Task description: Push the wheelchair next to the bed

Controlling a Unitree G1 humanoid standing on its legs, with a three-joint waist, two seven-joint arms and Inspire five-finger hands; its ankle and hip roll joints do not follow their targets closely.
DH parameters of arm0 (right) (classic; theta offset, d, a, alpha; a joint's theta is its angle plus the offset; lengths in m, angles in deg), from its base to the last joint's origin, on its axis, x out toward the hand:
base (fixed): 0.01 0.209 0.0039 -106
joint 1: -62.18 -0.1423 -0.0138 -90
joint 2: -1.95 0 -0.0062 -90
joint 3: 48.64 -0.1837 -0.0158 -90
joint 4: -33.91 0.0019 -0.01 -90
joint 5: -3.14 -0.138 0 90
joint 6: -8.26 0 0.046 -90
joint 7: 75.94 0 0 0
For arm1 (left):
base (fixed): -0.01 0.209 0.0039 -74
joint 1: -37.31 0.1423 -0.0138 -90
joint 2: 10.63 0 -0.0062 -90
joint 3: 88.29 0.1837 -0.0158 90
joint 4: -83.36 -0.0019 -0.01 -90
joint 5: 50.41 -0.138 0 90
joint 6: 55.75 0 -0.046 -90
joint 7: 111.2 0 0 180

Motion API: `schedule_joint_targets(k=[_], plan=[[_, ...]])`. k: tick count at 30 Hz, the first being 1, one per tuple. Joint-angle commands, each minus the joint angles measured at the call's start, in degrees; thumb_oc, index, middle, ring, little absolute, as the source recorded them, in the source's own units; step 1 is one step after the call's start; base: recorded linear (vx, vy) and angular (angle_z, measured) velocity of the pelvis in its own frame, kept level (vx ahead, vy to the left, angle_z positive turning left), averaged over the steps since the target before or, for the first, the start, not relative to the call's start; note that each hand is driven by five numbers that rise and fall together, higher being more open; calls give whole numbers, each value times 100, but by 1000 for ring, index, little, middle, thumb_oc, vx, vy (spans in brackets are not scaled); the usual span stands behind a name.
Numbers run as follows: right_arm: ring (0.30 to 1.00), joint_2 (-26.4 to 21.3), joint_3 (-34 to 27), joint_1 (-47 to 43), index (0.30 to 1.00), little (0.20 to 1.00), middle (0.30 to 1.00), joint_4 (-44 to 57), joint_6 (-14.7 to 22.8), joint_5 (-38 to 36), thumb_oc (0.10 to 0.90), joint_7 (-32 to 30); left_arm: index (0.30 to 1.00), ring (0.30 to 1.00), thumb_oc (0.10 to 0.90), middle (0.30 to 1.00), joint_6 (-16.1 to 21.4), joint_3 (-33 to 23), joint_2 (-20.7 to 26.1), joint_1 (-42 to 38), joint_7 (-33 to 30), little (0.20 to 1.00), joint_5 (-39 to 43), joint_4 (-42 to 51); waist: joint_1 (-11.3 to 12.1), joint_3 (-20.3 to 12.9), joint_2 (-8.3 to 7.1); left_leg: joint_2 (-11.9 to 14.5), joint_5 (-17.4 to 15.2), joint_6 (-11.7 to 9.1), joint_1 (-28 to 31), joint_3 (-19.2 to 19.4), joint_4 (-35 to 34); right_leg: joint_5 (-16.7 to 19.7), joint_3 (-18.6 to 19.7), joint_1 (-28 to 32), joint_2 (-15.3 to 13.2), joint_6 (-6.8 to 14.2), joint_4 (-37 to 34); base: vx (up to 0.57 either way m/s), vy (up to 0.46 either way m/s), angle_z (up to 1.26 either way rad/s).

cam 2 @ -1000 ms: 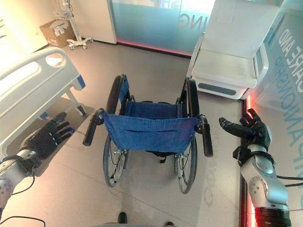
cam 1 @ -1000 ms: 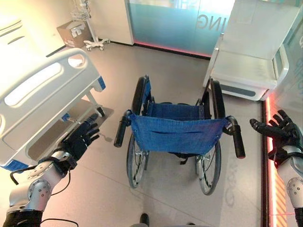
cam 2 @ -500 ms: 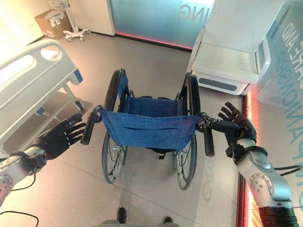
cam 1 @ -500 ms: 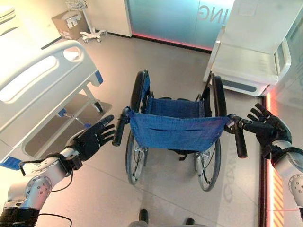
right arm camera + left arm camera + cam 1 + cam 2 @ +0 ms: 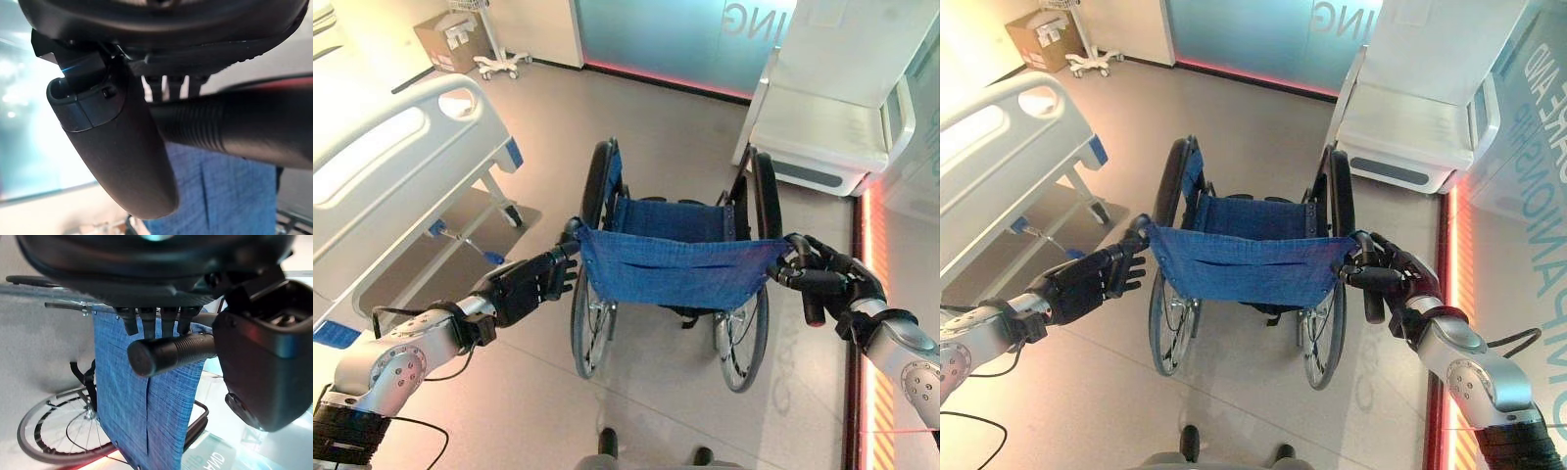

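Observation:
The wheelchair [image 5: 675, 269], with a blue cloth back and large black wheels, stands in the middle of the floor facing away from me. My left hand [image 5: 524, 287] is at its left push handle [image 5: 171, 352], open, not yet closed round the grip. My right hand [image 5: 832, 279] is open around the right push handle [image 5: 234, 127], whose black end [image 5: 813, 311] sticks out below the fingers. The white hospital bed [image 5: 382, 176] stands at the left, its footboard slightly ahead of the wheelchair's left wheel.
A white reclining chair [image 5: 832, 127] stands at the far right, close to the wheelchair's right wheel. A cardboard box [image 5: 450, 39] and a wheeled stand [image 5: 504, 64] sit by the far left wall. A glass wall closes the back.
Both hands have moved inward from open at the sides to the push handles, still open. The camera has shifted slightly.

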Motion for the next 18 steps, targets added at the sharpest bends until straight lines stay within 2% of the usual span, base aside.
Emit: schedule_joint_targets(k=[1,10,18], plan=[[900,-986,-59,-558,900,900,900,187,111,64,800,289,900,900,800,900,636,1,272,-823,304,900,470,560,11,-386,141,134,-178,-165,52,512,20,411,-52,-262,-118,39,7,0,0,0],[900,-1186,107,-586,900,900,900,39,113,15,800,145,900,900,800,900,448,158,497,-782,168,900,606,578,23,-362,162,128,-163,-168,87,481,20,397,-59,-217,-109,41,7,37,-1,0],[900,-1371,378,-799,900,900,900,-174,157,-122,800,221,900,900,800,900,450,449,629,-901,503,900,834,570,32,-337,182,124,-160,-171,113,450,20,394,-59,-184,-112,53,7,25,3,0]])
